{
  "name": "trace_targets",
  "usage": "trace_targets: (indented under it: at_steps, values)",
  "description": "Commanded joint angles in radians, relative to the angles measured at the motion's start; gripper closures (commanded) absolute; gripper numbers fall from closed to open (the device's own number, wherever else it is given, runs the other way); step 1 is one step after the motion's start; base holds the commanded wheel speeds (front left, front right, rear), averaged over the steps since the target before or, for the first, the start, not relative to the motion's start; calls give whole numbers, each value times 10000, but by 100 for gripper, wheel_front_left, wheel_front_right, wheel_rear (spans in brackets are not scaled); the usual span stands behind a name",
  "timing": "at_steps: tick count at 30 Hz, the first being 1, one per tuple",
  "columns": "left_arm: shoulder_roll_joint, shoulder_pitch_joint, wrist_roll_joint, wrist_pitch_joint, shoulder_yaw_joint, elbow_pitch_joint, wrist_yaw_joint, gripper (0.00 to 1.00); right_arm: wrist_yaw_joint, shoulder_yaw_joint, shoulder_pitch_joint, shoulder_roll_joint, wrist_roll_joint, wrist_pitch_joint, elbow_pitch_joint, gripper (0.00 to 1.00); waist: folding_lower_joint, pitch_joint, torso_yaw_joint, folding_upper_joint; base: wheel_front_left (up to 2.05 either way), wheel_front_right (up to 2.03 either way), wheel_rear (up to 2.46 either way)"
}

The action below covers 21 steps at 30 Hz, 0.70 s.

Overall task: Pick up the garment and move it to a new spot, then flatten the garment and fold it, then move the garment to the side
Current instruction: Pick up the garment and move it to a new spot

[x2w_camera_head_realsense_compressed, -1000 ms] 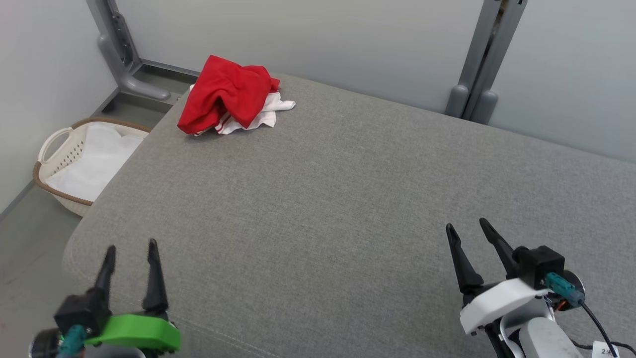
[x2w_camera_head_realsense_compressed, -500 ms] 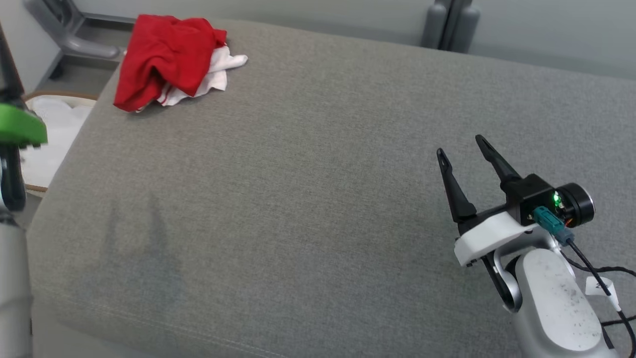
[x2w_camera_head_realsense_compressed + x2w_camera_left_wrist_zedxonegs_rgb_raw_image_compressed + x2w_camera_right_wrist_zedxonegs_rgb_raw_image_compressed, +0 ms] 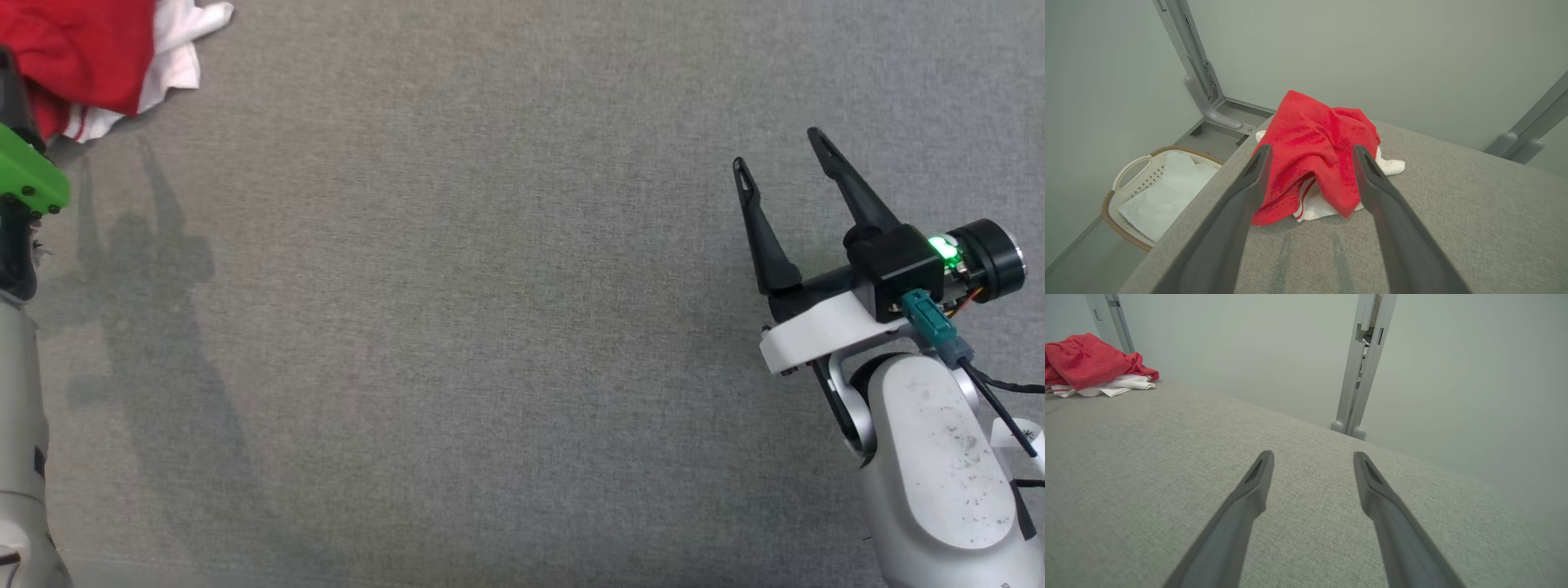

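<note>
The garment is a crumpled red piece with a white, red-striped part under it, lying near the far left corner of the grey fabric-covered table. In the head view the garment sits at the top left corner. My left gripper is open, its two fingers framing the garment from the near side and a little short of it, holding nothing. Its green mount shows at the head view's left edge. My right gripper hangs open over bare table at the right, far from the garment.
A pale laundry basket with white cloth in it stands on the floor beyond the table's left edge. Grey metal posts rise against the wall behind the table. Bare tabletop stretches between the two arms.
The head camera has tipped down and closer, so the whole picture has shifted. My left arm has reached forward to just short of the garment. Both grippers have stayed open.
</note>
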Motion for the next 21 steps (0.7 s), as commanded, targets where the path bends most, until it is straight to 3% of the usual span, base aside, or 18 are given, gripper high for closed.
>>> trace_targets:
  at_steps: [1,7,12,17,18,19,20,21]
  values:
    - [-90,-314,-155,51,-72,273,-40,0,-16,-100,-184,-35,-253,53,-189,0,-1,1288,-858,0,0,0,0]
    - [36,-880,-323,-4,-181,1395,-47,0,-16,-180,-177,-35,-355,148,-655,0,-1,1835,-944,0,0,0,0]
    - [220,-1275,-350,-398,-92,2073,235,0,-16,-207,-178,-35,-385,216,-887,0,-1,2042,-985,0,0,0,0]
    - [359,-1704,-285,-1011,-140,2369,203,1,-16,-264,-268,-35,-414,237,-1001,0,-1,2180,-1011,0,0,0,0]
    - [380,-1792,-216,-1173,-193,2389,195,39,-16,-289,-286,-37,-425,232,-1012,0,-1,2201,-1007,0,0,0,0]
    - [362,-1869,-188,-1296,-243,2400,183,60,-16,-307,-292,-37,-434,224,-1016,0,-1,2211,-1000,0,0,0,0]
    - [295,-1967,-177,-1413,-279,2420,154,100,-16,-331,-290,-38,-435,210,-1021,0,-1,2211,-988,0,0,0,0]
    - [249,-2025,-146,-1503,-339,2433,120,100,-16,-346,-280,-38,-436,194,-1018,0,-1,2203,-980,0,0,0,0]
